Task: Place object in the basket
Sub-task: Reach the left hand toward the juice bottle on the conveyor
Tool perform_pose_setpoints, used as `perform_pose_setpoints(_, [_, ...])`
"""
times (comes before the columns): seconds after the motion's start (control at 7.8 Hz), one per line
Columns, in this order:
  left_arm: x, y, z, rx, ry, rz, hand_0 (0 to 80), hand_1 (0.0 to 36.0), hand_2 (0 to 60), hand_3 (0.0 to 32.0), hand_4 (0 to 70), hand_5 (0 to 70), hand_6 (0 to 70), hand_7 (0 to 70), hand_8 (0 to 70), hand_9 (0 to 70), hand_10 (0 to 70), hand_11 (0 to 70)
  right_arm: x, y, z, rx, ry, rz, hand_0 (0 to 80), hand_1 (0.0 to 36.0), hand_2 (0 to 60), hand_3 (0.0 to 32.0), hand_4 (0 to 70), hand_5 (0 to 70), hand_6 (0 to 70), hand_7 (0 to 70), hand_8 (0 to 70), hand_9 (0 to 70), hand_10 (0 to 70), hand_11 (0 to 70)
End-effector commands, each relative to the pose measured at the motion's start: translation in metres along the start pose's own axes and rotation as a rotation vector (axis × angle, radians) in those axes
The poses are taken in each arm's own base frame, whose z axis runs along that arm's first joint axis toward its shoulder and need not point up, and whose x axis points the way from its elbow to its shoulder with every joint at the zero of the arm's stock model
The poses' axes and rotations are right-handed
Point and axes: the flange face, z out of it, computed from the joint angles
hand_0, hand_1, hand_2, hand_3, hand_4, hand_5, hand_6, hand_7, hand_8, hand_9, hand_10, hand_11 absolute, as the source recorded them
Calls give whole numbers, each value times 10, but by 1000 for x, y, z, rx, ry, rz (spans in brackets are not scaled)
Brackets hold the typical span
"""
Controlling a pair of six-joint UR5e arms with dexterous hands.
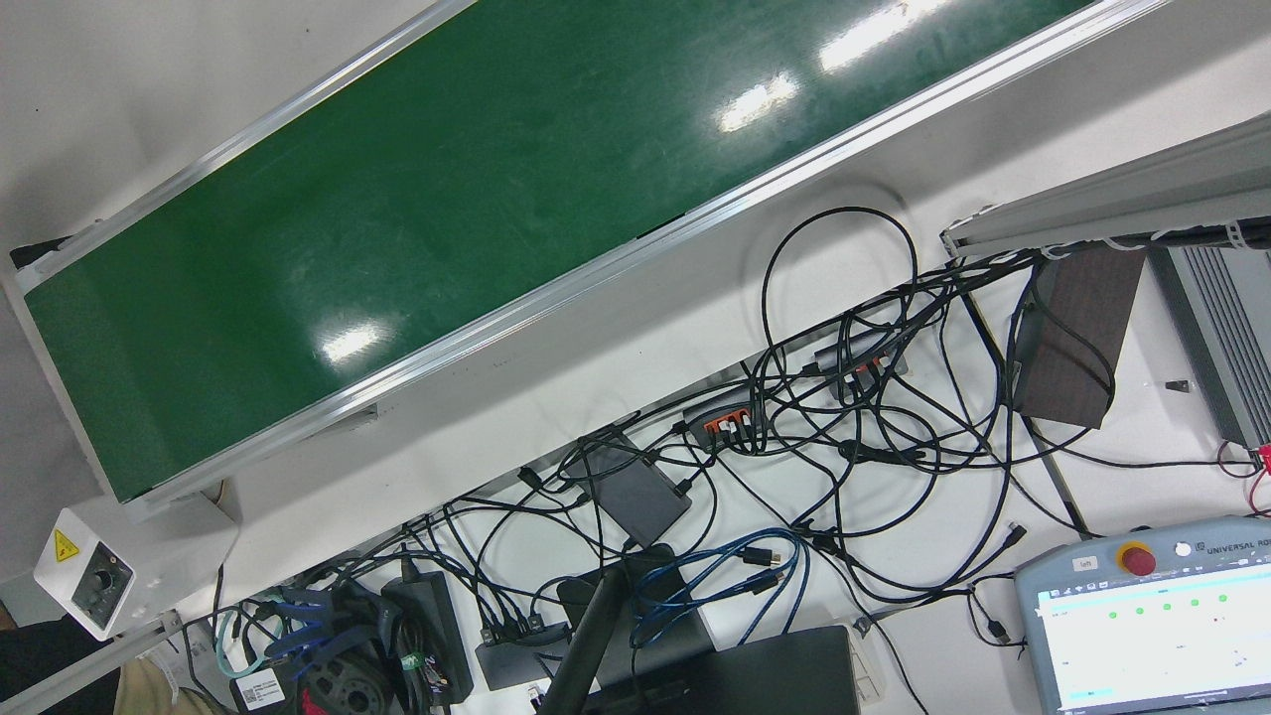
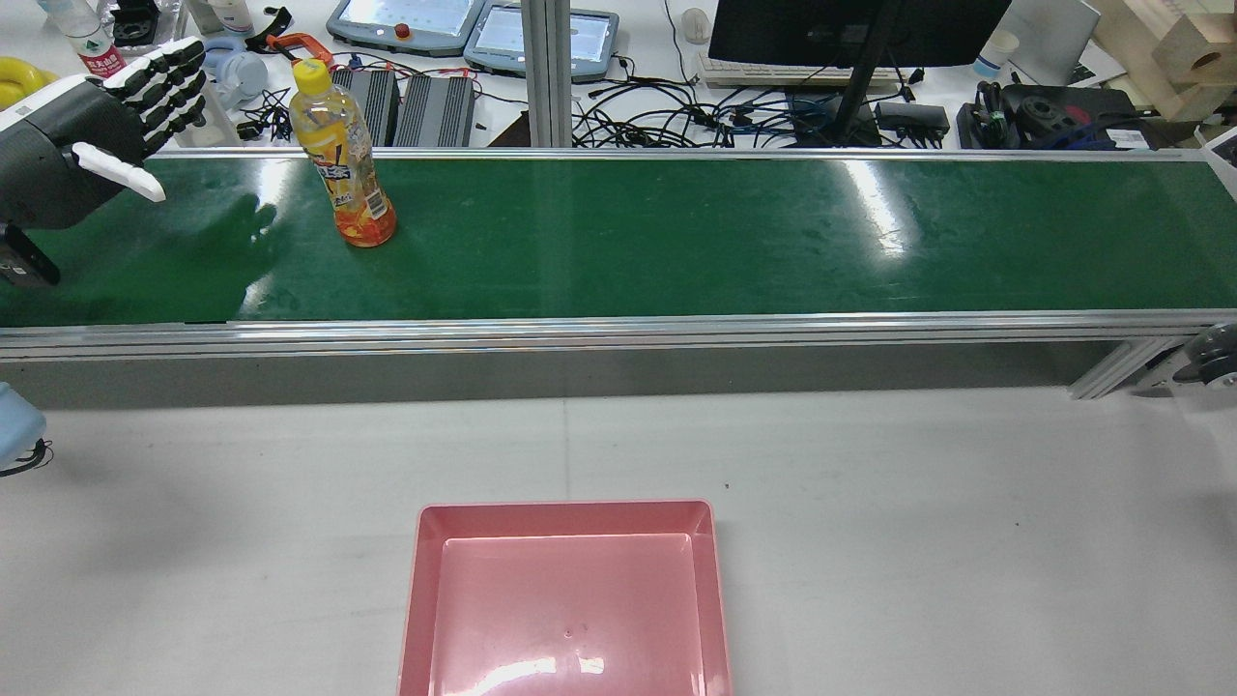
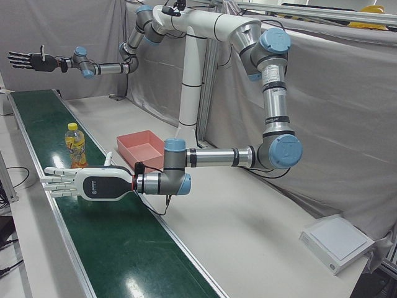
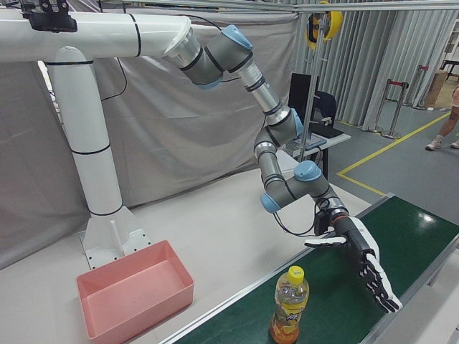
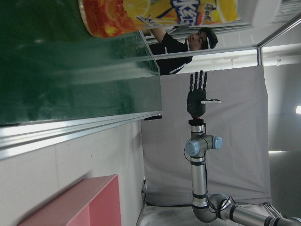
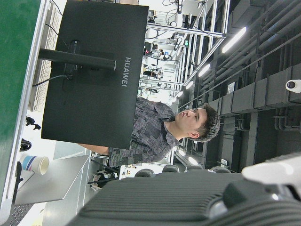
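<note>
Bottle (image 2: 343, 164) stands upright on the green belt (image 2: 676, 232), toward the left end in the rear view, nearer the belt's far edge than the near one. Yellow cap, orange drink, nothing touching it.

Left hand (image 2: 92, 135) hangs over the belt's left end, off to the left of the bottle with a clear gap between them. Fingers are stretched flat and spread, thumb sticking out, holding nothing. In the left-front view it's the white hand (image 3: 84, 184) reaching out level over the belt, palm side facing the bottle (image 3: 75, 145).

Right hand (image 3: 28, 60) is way out at the far end of the belt in that same view, raised well above it, fingers also spread wide and empty. It's nowhere close to the bottle.

Basket (image 2: 565, 599) is the pink tray sitting on the white table on the near side of the belt, bottom middle of the rear view, empty.

So I'd call this the approach step, pre-grasp. Nothing's been picked up yet. Next move as I read it: the left hand slides right until the bottle sits between thumb and fingers, then curls around the body below the cap. It's tall and narrow, so a sideways bump could tip it. After that, lift and carry it back over the near rail to the basket.
</note>
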Motion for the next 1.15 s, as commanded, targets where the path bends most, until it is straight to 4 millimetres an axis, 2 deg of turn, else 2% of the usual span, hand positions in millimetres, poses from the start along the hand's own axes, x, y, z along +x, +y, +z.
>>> perform_pose_setpoints(0.0, [-1,0,1,1,-1,6,641,125,0,0,0,129,0,0,0,0,0,0,0,0,0,-1,0,0,0,0,0,0,0,0,0,0,0,0,0,0])
perform_pose_setpoints(0.13, [-1,6,8,-11,1,5,637,123,0,0,0,119,0,0,0,0,0,0,0,0,0,-1,0,0,0,0,0,0,0,0,0,0,0,0,0,0])
perform_pose_setpoints(0.26, [-21,11,12,-17,-28,-9,639,124,0,0,0,127,0,0,0,0,0,0,0,0,0,-1,0,0,0,0,0,0,0,0,0,0,0,0,0,0])
perform_pose_setpoints(0.51, [-24,19,20,-31,-30,-13,645,125,0,0,0,130,0,0,0,0,0,0,0,0,0,-1,0,0,0,0,0,0,0,0,0,0,0,0,0,0])
perform_pose_setpoints(0.77, [-15,20,22,-78,1,-52,652,126,0,0,0,137,0,0,0,0,0,0,0,0,0,-1,0,0,0,0,0,0,0,0,0,0,0,0,0,0])
perform_pose_setpoints(0.9, [-14,19,21,-92,7,-75,773,143,0,0,0,260,0,30,0,1,13,40,0,0,0,-1,0,0,0,0,0,0,0,0,0,0,0,0,0,0])
perform_pose_setpoints(1.03, [-16,24,25,-118,10,-81,800,162,0,0,700,627,425,563,441,609,484,689,0,0,0,-1,0,-1,0,0,0,0,0,0,0,0,0,0,0,0])
